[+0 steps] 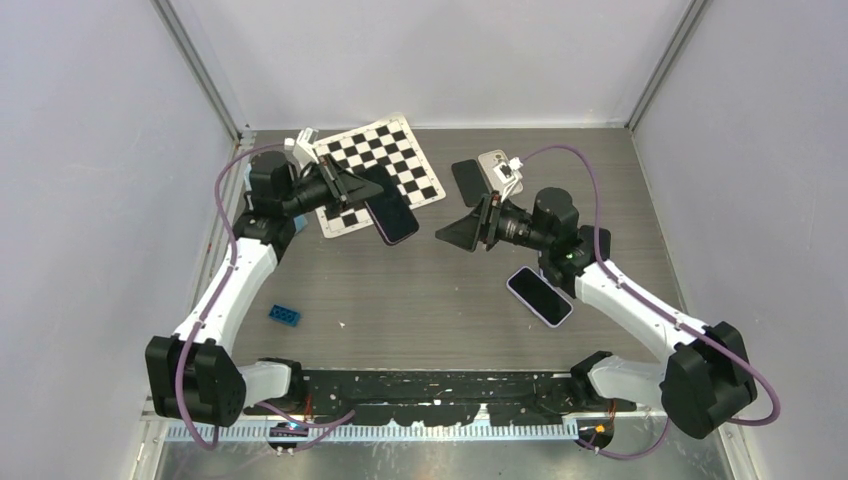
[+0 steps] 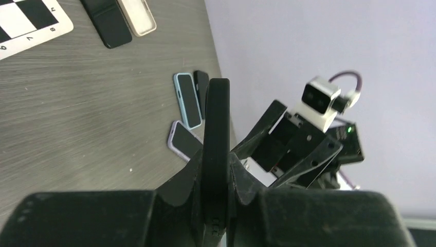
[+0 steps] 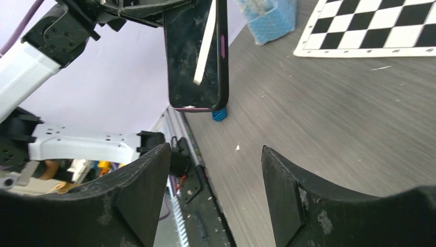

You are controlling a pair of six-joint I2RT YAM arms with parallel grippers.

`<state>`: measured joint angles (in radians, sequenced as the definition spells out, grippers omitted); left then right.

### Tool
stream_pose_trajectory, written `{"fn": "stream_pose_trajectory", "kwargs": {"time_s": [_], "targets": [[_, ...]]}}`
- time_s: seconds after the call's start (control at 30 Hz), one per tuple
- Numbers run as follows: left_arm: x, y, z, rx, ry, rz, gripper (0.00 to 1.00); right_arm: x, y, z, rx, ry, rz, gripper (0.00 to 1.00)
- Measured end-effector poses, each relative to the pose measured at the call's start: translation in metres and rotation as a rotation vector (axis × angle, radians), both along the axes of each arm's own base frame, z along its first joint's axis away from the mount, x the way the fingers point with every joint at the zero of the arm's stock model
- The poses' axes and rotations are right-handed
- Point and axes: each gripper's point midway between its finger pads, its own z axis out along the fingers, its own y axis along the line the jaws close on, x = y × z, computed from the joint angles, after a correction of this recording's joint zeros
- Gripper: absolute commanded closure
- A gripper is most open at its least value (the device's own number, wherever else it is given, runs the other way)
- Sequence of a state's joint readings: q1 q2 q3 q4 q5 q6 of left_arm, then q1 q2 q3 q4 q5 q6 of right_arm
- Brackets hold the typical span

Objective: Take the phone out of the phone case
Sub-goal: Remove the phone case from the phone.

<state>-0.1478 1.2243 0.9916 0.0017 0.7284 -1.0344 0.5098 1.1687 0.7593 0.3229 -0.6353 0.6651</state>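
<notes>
The phone (image 1: 393, 216) sits in a dark phone case with a pink-purple rim and hangs above the table beside the checkerboard. My left gripper (image 1: 352, 190) is shut on its upper end. In the left wrist view the cased phone (image 2: 216, 118) shows edge-on, clamped between the left gripper's (image 2: 216, 159) jaws. My right gripper (image 1: 455, 232) faces it from the right with a gap between them, open and empty. In the right wrist view the phone (image 3: 198, 54) hangs screen-on beyond the right gripper (image 3: 216, 154), whose jaws stand wide apart.
A checkerboard (image 1: 385, 170) lies at the back. A purple-cased phone (image 1: 539, 296) lies by the right arm. A black phone (image 1: 468, 180) and a clear case (image 1: 492, 168) lie at the back right. A blue brick (image 1: 284, 315) lies front left.
</notes>
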Motion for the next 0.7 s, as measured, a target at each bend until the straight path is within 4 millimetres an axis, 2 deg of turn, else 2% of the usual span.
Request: {"fn": "stream_pose_trajectory", "kwargs": {"time_s": [0.1, 0.27, 0.4, 0.47, 0.5, 0.57, 0.63, 0.7], "targets": [[-0.01, -0.003, -0.001, 0.056, -0.055, -0.075, 1.0, -0.005, 0.002, 0.0, 0.015, 0.036, 0.034, 0.31], [-0.03, -0.008, -0.01, 0.097, -0.093, -0.206, 1.0, -0.02, 0.016, 0.003, 0.055, 0.063, 0.154, 0.31], [-0.045, -0.013, -0.007, 0.086, -0.136, -0.303, 1.0, -0.049, 0.038, 0.001, 0.028, 0.052, 0.288, 0.31], [-0.052, -0.014, -0.004, 0.08, -0.156, -0.335, 1.0, -0.059, 0.048, 0.004, 0.005, 0.021, 0.332, 0.41], [-0.055, -0.014, -0.001, 0.08, -0.172, -0.351, 1.0, -0.061, 0.051, 0.005, -0.002, 0.01, 0.345, 0.51], [-0.063, -0.014, 0.005, 0.076, -0.206, -0.377, 1.0, -0.066, 0.057, 0.007, -0.013, -0.017, 0.37, 0.63], [-0.071, -0.014, 0.013, 0.076, -0.246, -0.397, 1.0, -0.068, 0.057, 0.007, -0.017, -0.023, 0.383, 0.71], [-0.077, -0.014, 0.018, 0.075, -0.274, -0.411, 1.0, -0.071, 0.058, 0.006, -0.016, -0.019, 0.408, 0.74]]}}
